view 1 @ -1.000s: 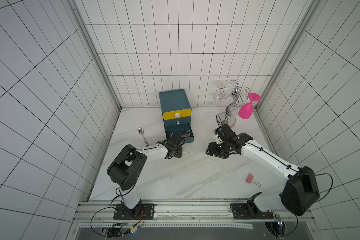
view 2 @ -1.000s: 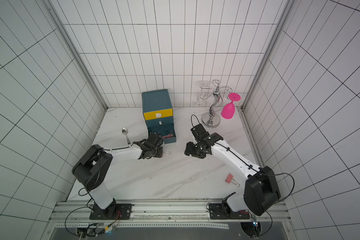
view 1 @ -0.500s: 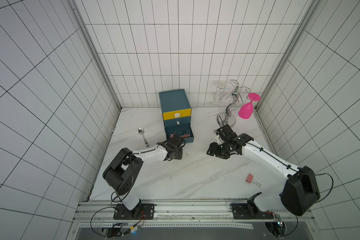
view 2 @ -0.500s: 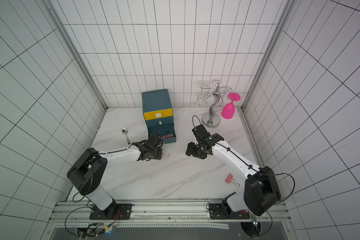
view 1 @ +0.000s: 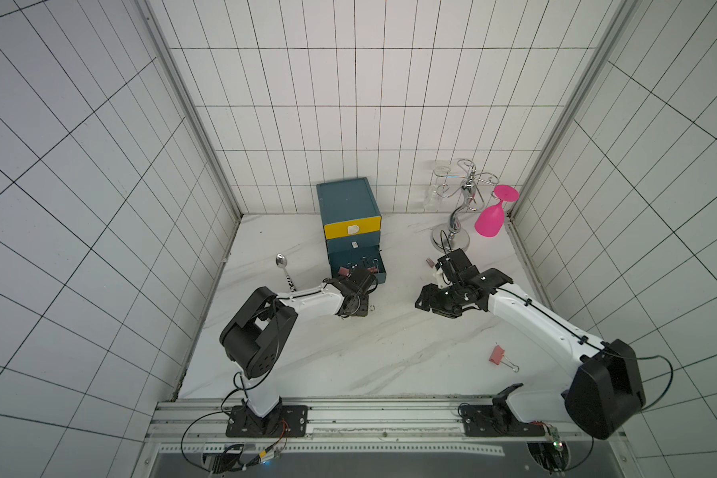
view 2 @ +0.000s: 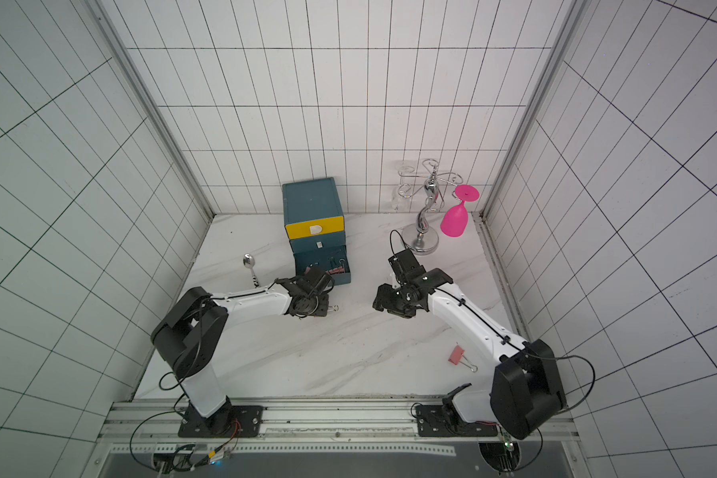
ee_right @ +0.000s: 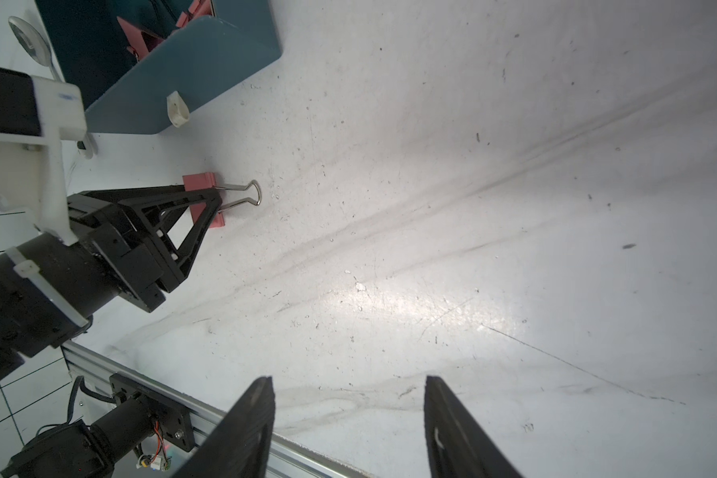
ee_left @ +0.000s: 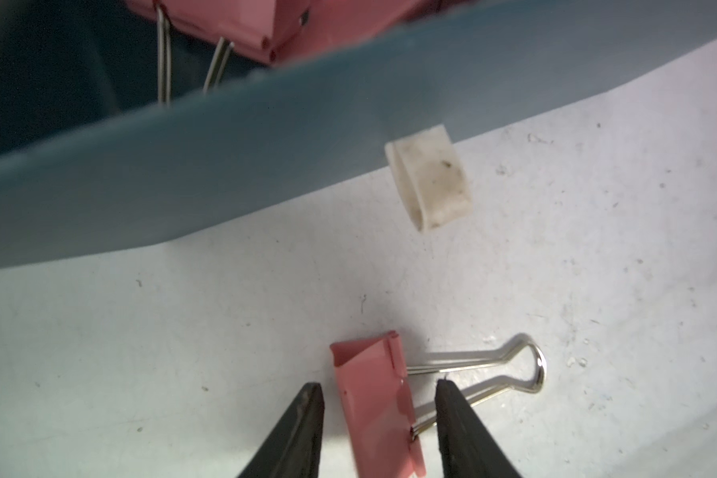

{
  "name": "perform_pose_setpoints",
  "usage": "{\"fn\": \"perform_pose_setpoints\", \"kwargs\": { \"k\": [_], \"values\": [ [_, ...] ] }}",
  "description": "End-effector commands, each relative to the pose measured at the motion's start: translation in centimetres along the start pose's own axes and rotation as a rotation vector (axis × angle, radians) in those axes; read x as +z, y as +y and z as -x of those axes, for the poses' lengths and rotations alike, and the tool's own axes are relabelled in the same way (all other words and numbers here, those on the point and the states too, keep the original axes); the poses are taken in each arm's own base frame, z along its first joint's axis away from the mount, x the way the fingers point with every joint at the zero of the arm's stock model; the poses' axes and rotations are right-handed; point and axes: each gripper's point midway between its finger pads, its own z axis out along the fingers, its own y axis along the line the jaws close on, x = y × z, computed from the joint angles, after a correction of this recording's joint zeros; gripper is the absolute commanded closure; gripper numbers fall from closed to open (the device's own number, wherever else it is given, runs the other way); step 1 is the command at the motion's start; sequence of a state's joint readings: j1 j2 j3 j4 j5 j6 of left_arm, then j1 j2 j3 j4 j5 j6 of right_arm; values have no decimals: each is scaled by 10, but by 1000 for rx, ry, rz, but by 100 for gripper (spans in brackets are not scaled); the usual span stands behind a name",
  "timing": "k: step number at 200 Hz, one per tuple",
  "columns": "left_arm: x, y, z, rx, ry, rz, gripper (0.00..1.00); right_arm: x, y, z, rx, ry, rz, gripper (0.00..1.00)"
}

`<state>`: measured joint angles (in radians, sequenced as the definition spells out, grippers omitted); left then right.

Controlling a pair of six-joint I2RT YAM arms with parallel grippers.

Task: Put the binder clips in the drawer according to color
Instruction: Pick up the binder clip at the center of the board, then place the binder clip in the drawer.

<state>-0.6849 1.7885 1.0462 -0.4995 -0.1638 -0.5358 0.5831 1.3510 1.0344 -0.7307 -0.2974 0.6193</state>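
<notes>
Left gripper (ee_left: 377, 387): low over the white tabletop (ee_left: 141, 351), just in front of the open bottom drawer (ee_left: 266, 145). Jaws stand apart, straddling a pink binder clip (ee_left: 373, 414) that lies flat on the table.

- One finger (ee_left: 303, 422) is clear of the clip's body, with a strip of table showing between them.
- Opposite finger (ee_left: 456, 422) sits over the silver wire handles (ee_left: 541, 370); contact there cannot be told.
- Nothing is clamped. The clip rests on the table between the fingertips, body nearest the wrist.
- Clip lies near the drawer's white pull tab (ee_left: 431, 186) but apart from it, outside the front wall.
- In both top views the gripper hides the clip's body and only the wire loop peeks out beside it.

Right gripper (ee_right: 348, 378): jaws wide, nothing between them, bare table beneath. It hangs right of centre, well apart from the left gripper and facing it.

Other clips:
- Pink clips in the drawer (view 1: 343, 271), several, lying behind the front wall.
- Stray pink clip (view 1: 496, 355) on the table toward the front edge, beside the right arm, well apart from both grippers.

Surroundings:
- Teal drawer unit (view 1: 348, 198) against the back wall; yellow top drawer (view 1: 352, 227) shut.
- Spoon (view 1: 284, 271) on the table left of the unit.
- Chrome glass rack (view 1: 458, 215) in the back right corner, with a pink glass (view 1: 491, 219) hanging upside down from it.
</notes>
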Motion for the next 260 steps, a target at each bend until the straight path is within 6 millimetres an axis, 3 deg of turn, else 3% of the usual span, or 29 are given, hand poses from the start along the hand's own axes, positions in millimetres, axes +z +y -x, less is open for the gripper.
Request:
{"fn": "perform_pose_setpoints", "kwargs": {
  "k": [1, 48, 75, 133, 178, 207, 236, 260],
  "values": [
    [7, 3, -4, -3, 17, 49, 56, -7, -5, -1, 0, -10, 10, 40],
    [16, 2, -18, 14, 56, 78, 64, -12, -11, -1, 16, -25, 18, 40],
    [16, 1, -21, 19, 67, 70, 76, -14, -13, -2, 19, -32, 20, 40],
    [-26, -1, 2, 6, -26, 40, 83, -19, -18, -2, 32, -50, 22, 40],
    [-89, -9, 36, -14, -159, -45, 83, -23, -22, -1, 43, -66, 23, 40],
    [-127, -3, 74, -33, -295, -28, 80, -25, -21, -1, 48, -72, 29, 40],
    [-141, 16, 119, -99, -373, -38, 79, -28, -19, 0, 50, -78, 39, 40],
    [-131, 31, 149, -133, -384, -21, 77, -33, -17, 1, 50, -84, 42, 40]
  ]
}}
